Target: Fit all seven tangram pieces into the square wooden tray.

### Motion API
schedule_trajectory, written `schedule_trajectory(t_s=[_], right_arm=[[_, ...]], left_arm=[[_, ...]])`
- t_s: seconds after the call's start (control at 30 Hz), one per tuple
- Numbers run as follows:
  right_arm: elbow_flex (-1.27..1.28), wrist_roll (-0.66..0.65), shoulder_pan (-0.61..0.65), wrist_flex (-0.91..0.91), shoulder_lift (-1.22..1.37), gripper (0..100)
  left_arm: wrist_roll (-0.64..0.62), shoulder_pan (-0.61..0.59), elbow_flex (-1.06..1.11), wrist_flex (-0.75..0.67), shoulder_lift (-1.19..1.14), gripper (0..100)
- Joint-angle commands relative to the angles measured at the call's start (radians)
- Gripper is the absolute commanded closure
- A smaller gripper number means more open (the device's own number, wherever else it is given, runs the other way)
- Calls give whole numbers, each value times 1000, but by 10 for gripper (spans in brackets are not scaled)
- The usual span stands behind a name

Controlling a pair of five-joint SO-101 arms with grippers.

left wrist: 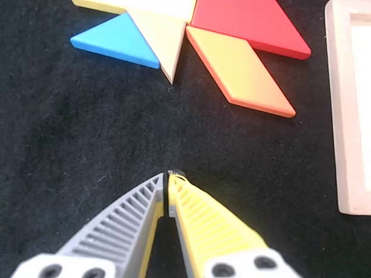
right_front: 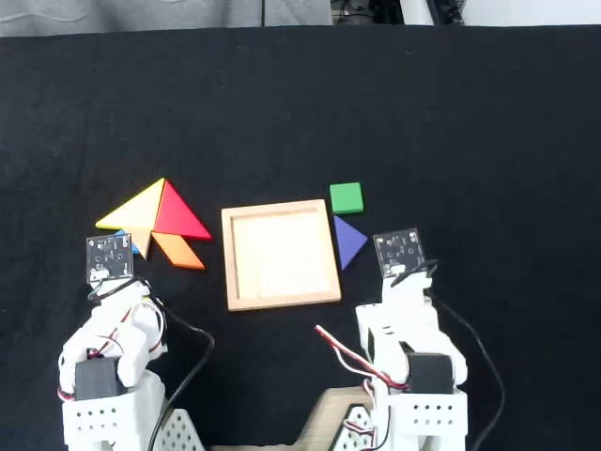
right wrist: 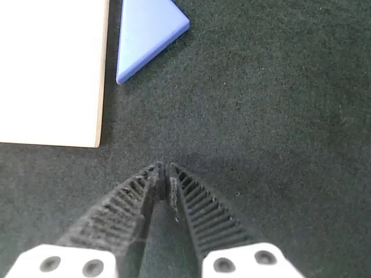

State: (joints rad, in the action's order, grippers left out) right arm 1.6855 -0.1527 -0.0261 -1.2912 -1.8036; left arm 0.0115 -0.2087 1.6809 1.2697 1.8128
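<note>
Tray: the square wooden tray (right_front: 280, 255) sits mid-bench, between the two arms. Its recess is bare, with no piece in it.
Cluster on the left arm's side: a yellow triangle (right_front: 136, 214) and a red triangle (right_front: 178, 218) are joined edge to edge. The orange parallelogram (left wrist: 240, 72) lies just below the red one. A small blue triangle (left wrist: 119, 40) and a pale wooden triangle (left wrist: 162, 35) are tucked in against them. All lie beside the tray, apart from its rim.
Pair on the right arm's side: the green square (right_front: 346, 197) is off the tray's far corner. The violet-blue triangle (right_front: 347, 240) lies just beside the tray's edge, but does not touch it.
Count: seven pieces are seen, all loose on the bench (right_front: 470, 141).
Left gripper (left wrist: 168, 176): fingers are pressed together with nothing between them. It hangs over bare cloth, short of the cluster.
Right gripper (right wrist: 164, 169): fingers are closed tip to tip and empty. It is near the tray's corner, short of the violet-blue triangle.
Progress: at the start line, with zero of seven placed.
Left to do: every pick and every fit. The two big triangles likely go in first.
</note>
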Motion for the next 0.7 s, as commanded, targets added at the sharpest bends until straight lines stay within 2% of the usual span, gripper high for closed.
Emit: schedule_trajectory(t_s=[0.0,0.47,0.67], right_arm=[[1,5,9,-5,-71,986],[1,3,12,-5,-71,986],[1,2,14,0,-71,984]], left_arm=[[-3,-10,19,3,5,970],[-3,-2,19,3,5,968],[2,65,19,-6,8,967]])
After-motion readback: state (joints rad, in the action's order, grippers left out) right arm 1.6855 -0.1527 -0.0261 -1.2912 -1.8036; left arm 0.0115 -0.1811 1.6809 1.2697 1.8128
